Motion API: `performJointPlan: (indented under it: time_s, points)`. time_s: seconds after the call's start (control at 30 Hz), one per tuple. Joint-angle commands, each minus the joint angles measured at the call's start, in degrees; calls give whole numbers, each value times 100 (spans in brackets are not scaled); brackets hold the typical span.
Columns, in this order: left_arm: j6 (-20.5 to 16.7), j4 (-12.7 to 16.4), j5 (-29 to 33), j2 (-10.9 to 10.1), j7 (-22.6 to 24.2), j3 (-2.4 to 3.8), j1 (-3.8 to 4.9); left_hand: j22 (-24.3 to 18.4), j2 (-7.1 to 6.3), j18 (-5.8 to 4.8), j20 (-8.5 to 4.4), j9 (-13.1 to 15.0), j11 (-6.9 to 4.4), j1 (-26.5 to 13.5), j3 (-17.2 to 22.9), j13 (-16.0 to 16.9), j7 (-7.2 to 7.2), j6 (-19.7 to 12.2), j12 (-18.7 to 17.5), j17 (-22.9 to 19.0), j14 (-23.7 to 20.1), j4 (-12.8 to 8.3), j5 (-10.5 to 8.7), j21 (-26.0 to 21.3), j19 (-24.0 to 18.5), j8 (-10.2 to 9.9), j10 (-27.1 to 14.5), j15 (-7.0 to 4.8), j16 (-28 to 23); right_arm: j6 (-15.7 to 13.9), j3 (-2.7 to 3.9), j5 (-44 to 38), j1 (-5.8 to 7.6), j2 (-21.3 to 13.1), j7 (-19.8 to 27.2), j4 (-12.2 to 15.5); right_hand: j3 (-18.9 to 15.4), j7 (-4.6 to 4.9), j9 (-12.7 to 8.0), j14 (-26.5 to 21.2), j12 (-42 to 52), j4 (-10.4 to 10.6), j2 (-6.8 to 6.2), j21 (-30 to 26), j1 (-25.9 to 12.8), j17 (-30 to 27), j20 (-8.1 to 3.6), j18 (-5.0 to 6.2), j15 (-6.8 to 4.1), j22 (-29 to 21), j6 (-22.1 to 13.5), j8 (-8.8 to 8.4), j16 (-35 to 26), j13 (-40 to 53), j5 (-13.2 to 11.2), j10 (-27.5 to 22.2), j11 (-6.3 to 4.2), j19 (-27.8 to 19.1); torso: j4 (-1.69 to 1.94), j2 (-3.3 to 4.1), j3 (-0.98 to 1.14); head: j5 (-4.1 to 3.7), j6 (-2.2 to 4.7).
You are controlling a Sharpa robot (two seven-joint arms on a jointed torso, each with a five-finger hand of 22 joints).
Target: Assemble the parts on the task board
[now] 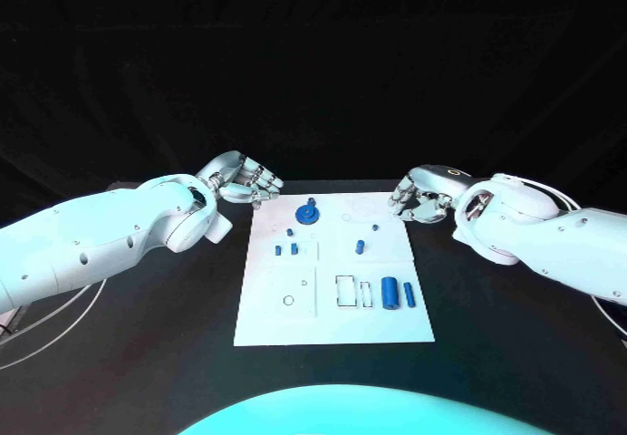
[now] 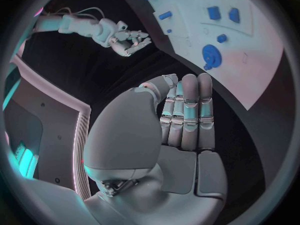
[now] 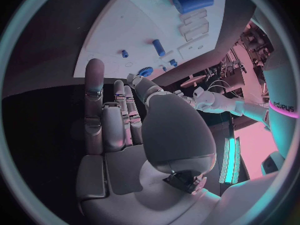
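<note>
While both hands wait empty with fingers apart at the far corners of the task board [image 1: 262, 326], nothing is held; the big blue roller [image 1: 390, 294] lies near the front, long way front-to-back, closer to the right hand [image 1: 420, 201] than the left hand [image 1: 245, 184].

On the task board [image 1: 333, 317], the smallest blue parts [image 1: 286, 250] were too small to tell apart by shape. In the right wrist view, the large blue cylinder [image 3: 192, 0] lay wholly in view near the top edge.
</note>
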Motion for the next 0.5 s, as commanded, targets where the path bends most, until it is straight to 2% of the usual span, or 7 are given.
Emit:
performJointPlan:
  time_s: [0.03, 0.13, 0.17, 0.3, 0.37, 0.5]
  points:
    - [56, 216, 1761, -41, 653, 1, -3, -18, 64, 29, 15, -11, 15, -16, -47, 12, 14, 28, 5, -10, -65, -8, -22, -35, -60, 31, -53, 12, -35, 333, 3, -1046, -15, 160, -485, -163, 123, 1, 18, 407, 46, -10, 0, 838, -51, 414, 24, -185, 24, 895, -48, -29, 390, 11, 48, -104, 15, 122, 11, -1, -9, -31, 8]
    - [123, 351, 1964, -67, 761, 0, -9, -31, 77, 28, 24, -16, 25, -24, -78, 16, 19, 15, 7, -13, -99, -13, -24, -61, -80, 27, -88, 24, -52, 368, 2, -1130, -44, 311, -495, -309, 203, 14, 23, 414, 65, -28, -19, 1155, -56, 599, 38, -215, 34, 1239, -86, -39, 562, 13, 49, -182, 31, 119, 16, -2, -11, -37, 9]
    - [144, 418, 1987, -80, 812, -1, -12, -33, 82, 28, 26, -17, 27, -21, -83, 17, 21, 12, 8, -14, -105, -16, -23, -65, -83, 26, -96, 25, -55, 391, 1, -1168, -68, 400, -489, -397, 244, 28, 27, 417, 75, -35, -34, 1308, -67, 681, 52, -231, 43, 1407, -100, -41, 638, 11, 47, -231, 50, 108, 5, -1, -7, -33, 10]
    - [171, 557, 2080, -98, 907, -1, -17, -37, 90, 28, 29, -20, 30, -16, -93, 19, 23, 4, 10, -14, -118, -22, -23, -73, -90, 24, -109, 28, -60, 452, -1, -1226, -154, 602, -457, -607, 333, 58, 36, 421, 120, -56, -59, 1563, -83, 808, 88, -248, 57, 1688, -131, -43, 758, 11, 49, -303, 80, 63, 4, 0, -10, -41, 3]
    - [167, 606, 2123, -107, 938, -1, -19, -37, 91, 28, 30, -20, 31, -15, -95, 20, 24, 3, 11, -13, -120, -24, -23, -75, -91, 23, -111, 29, -60, 489, -2, -1240, -200, 666, -442, -666, 363, 73, 39, 430, 139, -59, -62, 1696, -93, 874, 102, -261, 68, 1836, -143, -44, 817, 12, 47, -324, 92, 64, 8, 5, -17, -42, 4]
    - [144, 671, 2154, -132, 977, -1, -20, -40, 101, 29, 32, -23, 34, -5, -103, 23, 28, -5, 14, -12, -131, -34, -22, -81, -97, 21, -123, 31, -62, 565, -3, -1255, -291, 734, -442, -681, 400, 92, 49, 447, 179, -64, -63, 1934, -102, 976, 118, -285, 83, 2101, -134, -35, 908, 17, 46, -325, 94, 89, 9, 6, -11, -25, 0]
